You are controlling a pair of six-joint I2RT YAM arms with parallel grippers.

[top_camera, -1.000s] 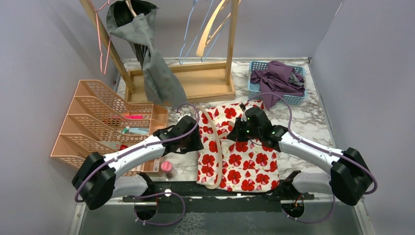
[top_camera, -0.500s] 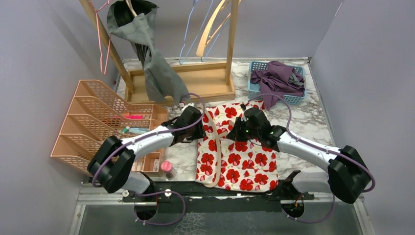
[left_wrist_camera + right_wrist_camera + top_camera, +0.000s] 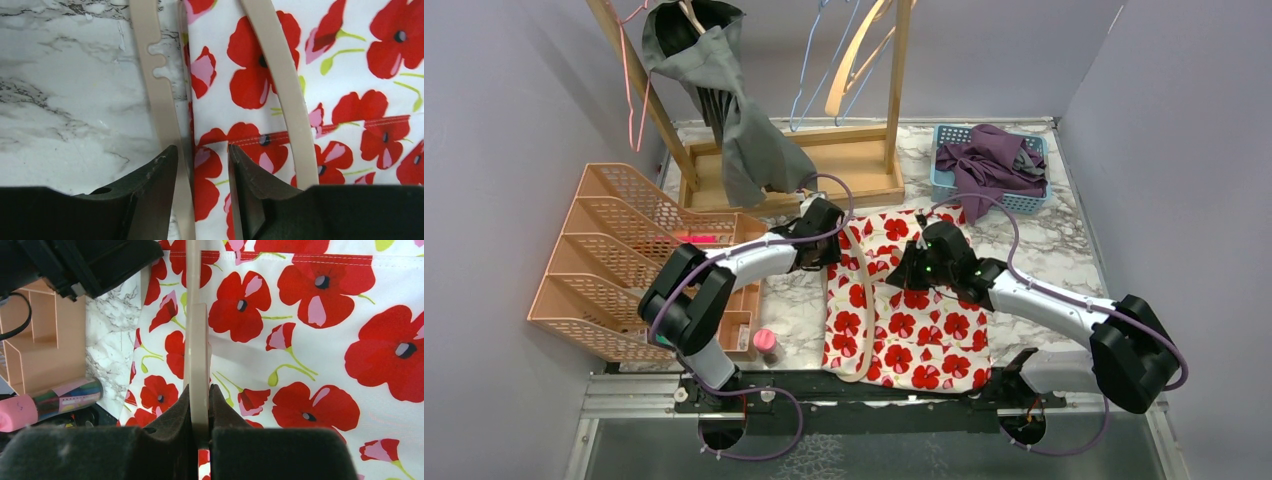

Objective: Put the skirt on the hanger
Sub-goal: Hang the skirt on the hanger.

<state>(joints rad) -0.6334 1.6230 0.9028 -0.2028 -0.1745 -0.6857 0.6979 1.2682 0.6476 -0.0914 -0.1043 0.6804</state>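
Standing at the far side of the marble table (image 3: 1064,240), the wooden rack (image 3: 844,165) serves me as landmark. The skirt (image 3: 924,340), white with red poppies, lies flat on the table just in front of the rack's base. A beige hanger (image 3: 197,340) lies along the skirt's edge on the left arm's side, one end pointing toward the rack. One of its arms rests on the cloth and the notched one on the marble just beside it. Whether any part is inside the cloth, I cannot tell.

The right gripper (image 3: 200,390), a little in front of the rack, is closed narrow on the hanger's hook. The left gripper (image 3: 200,152) is at the skirt corner nearest the rack, with its jaws half apart. One finger is over the notched arm, the other over the cloth, and the skirt's edge is in the gap. Nothing seems pinched.

I think several things can go wrong. If the left jaws close here, they may catch the hanger arm together with the cloth, or take both layers, and then the waist does not open. The hanger's hook is thin and smooth, so it may turn in the right pads when the cloth pulls. The two wrists are near each other and could collide. The gray garment (image 3: 744,150) hanging from the rack ends near the left arm and could snag.
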